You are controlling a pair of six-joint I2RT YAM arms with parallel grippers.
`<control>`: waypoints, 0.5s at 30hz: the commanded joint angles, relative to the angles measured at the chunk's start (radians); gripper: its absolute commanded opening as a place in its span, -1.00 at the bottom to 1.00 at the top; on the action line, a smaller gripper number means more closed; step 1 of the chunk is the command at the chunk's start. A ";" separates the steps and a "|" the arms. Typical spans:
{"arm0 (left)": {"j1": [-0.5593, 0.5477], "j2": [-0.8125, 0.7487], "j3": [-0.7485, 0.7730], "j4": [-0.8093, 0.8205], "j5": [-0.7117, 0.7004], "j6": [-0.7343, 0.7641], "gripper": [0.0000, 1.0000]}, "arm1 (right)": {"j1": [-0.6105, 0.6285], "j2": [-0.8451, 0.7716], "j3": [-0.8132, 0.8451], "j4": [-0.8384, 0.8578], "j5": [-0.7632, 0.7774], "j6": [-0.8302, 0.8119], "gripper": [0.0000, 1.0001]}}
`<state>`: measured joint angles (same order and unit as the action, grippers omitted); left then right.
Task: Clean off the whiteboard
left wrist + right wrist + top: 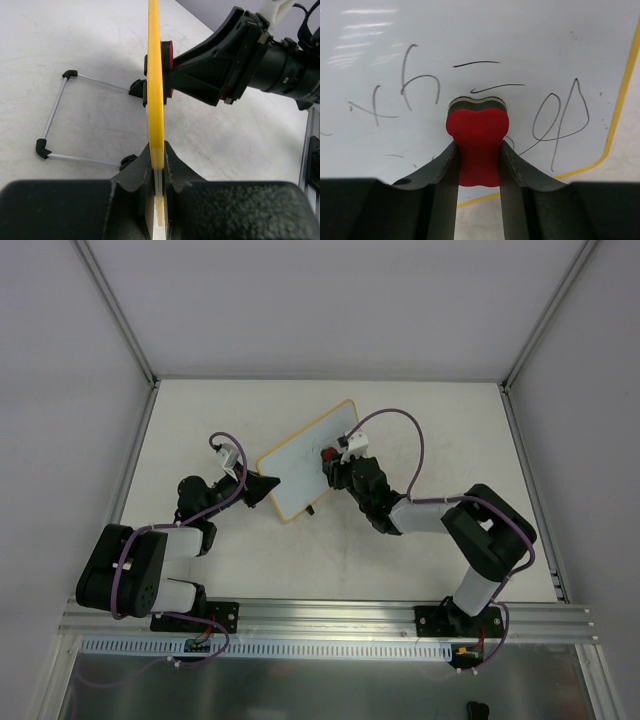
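Observation:
The whiteboard (305, 460), white with a yellow frame, stands tilted mid-table. My left gripper (268, 488) is shut on its lower left edge; the left wrist view shows the yellow edge (155, 90) pinched between the jaws. My right gripper (333, 462) is shut on the red eraser (477, 145) and presses its dark felt face against the board's white face (485, 30), among dark handwritten marks (420, 85). The eraser also shows in the left wrist view (167, 55), right of the board's edge.
The board's wire stand with black feet (42, 148) rests on the table to the left of the board's edge. Metal rails run along the table's near edge (330, 618). White walls enclose the table's far and side edges.

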<state>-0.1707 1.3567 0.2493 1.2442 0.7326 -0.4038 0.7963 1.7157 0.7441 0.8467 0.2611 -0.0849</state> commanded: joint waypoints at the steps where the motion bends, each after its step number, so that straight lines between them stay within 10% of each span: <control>1: -0.026 -0.022 0.010 0.041 0.122 0.003 -1.00 | -0.055 -0.015 0.008 0.009 -0.035 0.039 -1.00; 15: -0.026 -0.022 0.011 0.035 0.122 0.008 -1.00 | -0.275 0.030 -0.008 0.009 -0.190 0.224 -1.00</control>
<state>-0.1711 1.3552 0.2493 1.2430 0.7341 -0.4038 0.5587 1.7329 0.7414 0.8387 0.1024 0.0708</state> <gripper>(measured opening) 0.055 0.356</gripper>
